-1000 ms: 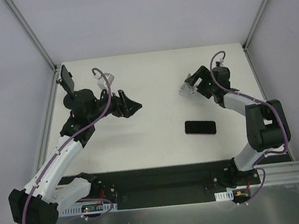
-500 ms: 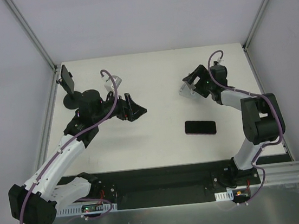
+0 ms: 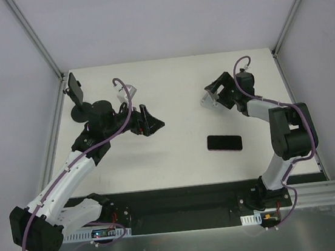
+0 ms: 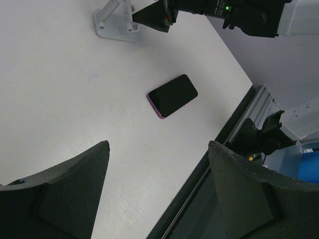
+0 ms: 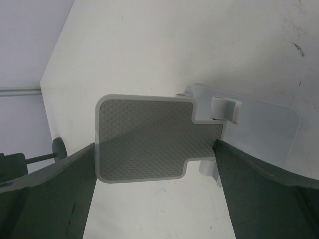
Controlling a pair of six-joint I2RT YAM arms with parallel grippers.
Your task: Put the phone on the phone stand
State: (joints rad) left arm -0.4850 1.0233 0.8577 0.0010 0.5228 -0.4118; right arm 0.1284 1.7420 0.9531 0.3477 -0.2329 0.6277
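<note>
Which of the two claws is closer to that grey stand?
Right. The right gripper sits right at the grey stand; the left gripper is far off to the stand's left.

The top camera looks down over the whole surface (image 3: 176,100); both wrist cameras share the phone stand (image 5: 142,139), right closest.

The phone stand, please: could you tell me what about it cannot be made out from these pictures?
- Top view: the right gripper covers most of the phone stand; only a grey corner shows.
- Left wrist view: the picture's top edge and the right gripper cut off its upper part.
- Right wrist view: the fingers hide part of its base; whether they touch the plate cannot be told.
</note>
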